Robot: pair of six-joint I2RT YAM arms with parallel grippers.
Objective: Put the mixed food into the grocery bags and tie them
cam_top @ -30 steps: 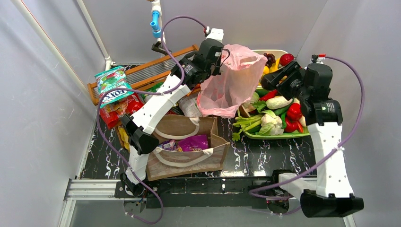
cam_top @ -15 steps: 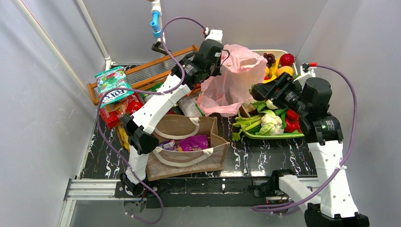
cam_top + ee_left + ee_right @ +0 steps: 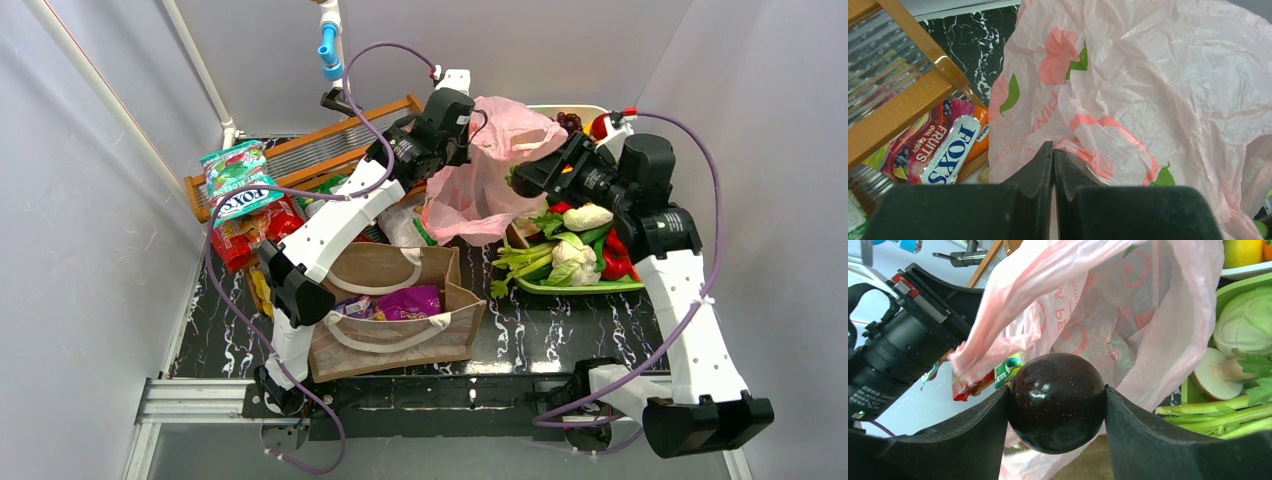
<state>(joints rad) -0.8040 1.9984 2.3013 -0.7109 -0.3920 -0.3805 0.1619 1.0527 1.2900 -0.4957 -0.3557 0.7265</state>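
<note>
The left hand [image 3: 1053, 152] has its fingers pressed together on a fold of the pink plastic bag [image 3: 488, 195], pinching the thin film at the bag's left rim. It seems to lift that side so that the mouth gapes towards the other arm instead of slumping shut. The bag stands at the far middle of the bench [image 3: 560, 330], between the wooden rack [image 3: 300, 150] on its left and the green tray [image 3: 580, 286] of vegetables on its right. The right hand [image 3: 1057, 412] is spread wide around a dark purple toy fruit [image 3: 1055, 390], a glossy ball clamped between both fingers. It holds the fruit right at the bag's open mouth, and the wrist view shows the pink lining just beyond the fruit. This looks like the step of feeding one piece into the bag, with the release not yet made. Whether the fruit is over the opening or only beside its rim cannot be told. The film is limp, so a drop on the edge could fold the rim inward. Nearer the arms, the brown tote [image 3: 395, 345] sits open with a purple packet [image 3: 408, 300] inside. A Fox's packet [image 3: 950, 150] lies by the rack, and neither bag is tied.
</note>
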